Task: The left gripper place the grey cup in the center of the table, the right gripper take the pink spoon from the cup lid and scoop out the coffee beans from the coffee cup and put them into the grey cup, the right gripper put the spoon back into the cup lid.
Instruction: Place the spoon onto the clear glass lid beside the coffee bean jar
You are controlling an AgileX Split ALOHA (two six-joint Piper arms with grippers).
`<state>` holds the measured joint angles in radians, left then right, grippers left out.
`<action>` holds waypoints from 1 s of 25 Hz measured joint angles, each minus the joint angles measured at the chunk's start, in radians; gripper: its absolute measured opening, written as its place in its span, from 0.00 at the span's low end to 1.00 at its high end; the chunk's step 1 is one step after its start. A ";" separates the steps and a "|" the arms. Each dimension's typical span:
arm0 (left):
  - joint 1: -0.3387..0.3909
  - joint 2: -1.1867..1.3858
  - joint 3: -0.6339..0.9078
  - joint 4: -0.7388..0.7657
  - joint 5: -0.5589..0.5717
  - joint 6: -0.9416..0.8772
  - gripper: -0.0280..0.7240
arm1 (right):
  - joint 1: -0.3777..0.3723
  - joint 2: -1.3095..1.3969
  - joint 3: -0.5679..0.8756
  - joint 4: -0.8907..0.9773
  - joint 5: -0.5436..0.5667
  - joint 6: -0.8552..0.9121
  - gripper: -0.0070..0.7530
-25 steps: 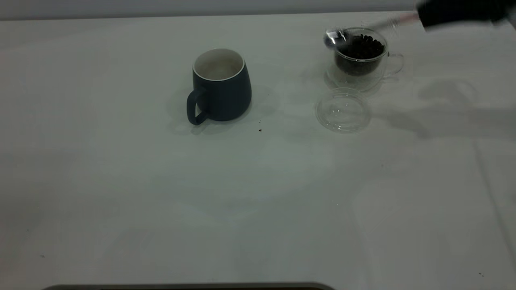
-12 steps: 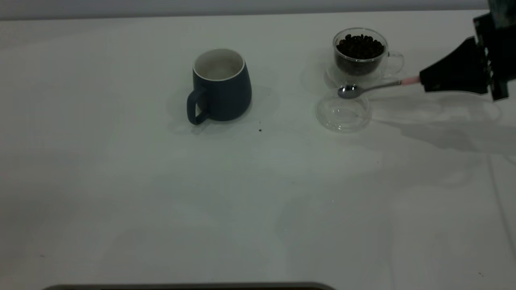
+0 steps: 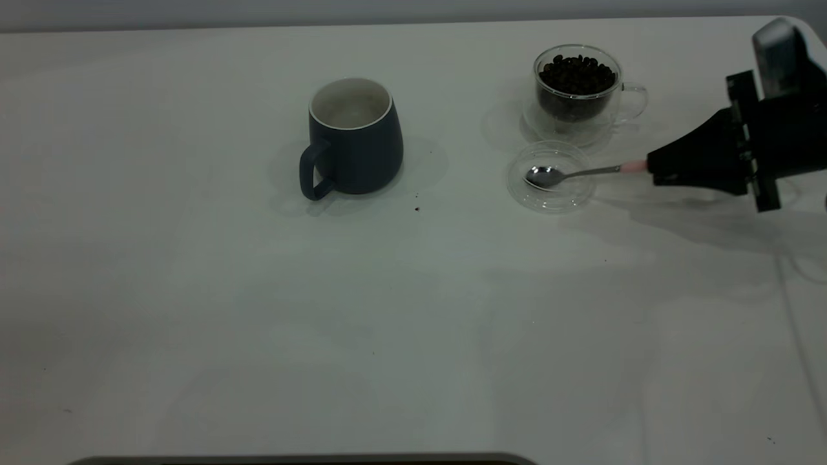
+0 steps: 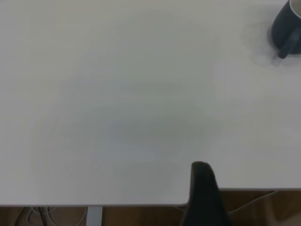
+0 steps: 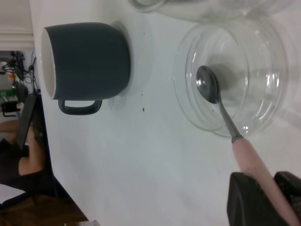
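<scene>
Exterior view: white worktop [image 3: 258,310], plain, with a few dark specks. Left of centre stands the grey cup [image 3: 354,137], upright, white inside, loop handle turned toward the near left. One dark speck [image 3: 417,208] lies on the worktop just off its near right side.

Right of that, the cup lid [image 3: 550,176] lies flat on the worktop, clear glass, raised rim up. Directly behind it, near but apart, stands the coffee cup [image 3: 579,92], upright, with its glass handle pointing right; the coffee beans [image 3: 577,74] fill it almost to the rim.

The pink spoon [image 3: 577,172] has its long axis running nearly left-right, slightly raised toward the right. Its metal bowl points left and sits inside the cup lid, hollow side up; the pink handle end points right, into the right gripper [image 3: 654,167].

Right gripper: at the right edge of the worktop, low, pointing left, jaws closed narrow on the pink handle. The right wrist view confirms this: handle pinched between the jaws, spoon bowl over the lid's middle, neck crossing the lid's rim.

Left gripper [image 4: 202,197]: off the near edge of the worktop, well apart from the grey cup; only one dark finger shows, but its jaws are open.
</scene>
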<state>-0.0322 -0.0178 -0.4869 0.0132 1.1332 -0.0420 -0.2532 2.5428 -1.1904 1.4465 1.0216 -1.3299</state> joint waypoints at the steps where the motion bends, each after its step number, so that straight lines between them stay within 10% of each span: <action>1: 0.000 0.000 0.000 0.000 0.000 0.000 0.79 | 0.004 0.010 0.000 0.010 0.000 -0.001 0.14; 10: 0.000 0.000 0.000 0.000 0.000 0.000 0.79 | 0.005 0.039 0.000 0.059 0.006 -0.057 0.18; 16: 0.000 0.000 0.000 0.000 0.000 0.003 0.79 | 0.005 0.042 0.000 0.065 -0.023 -0.067 0.41; 25: 0.000 0.000 0.000 0.000 0.000 0.003 0.79 | 0.026 -0.111 0.001 0.037 -0.294 -0.124 0.62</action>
<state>-0.0322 -0.0178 -0.4869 0.0132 1.1332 -0.0386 -0.2272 2.4317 -1.1894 1.4834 0.7279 -1.4541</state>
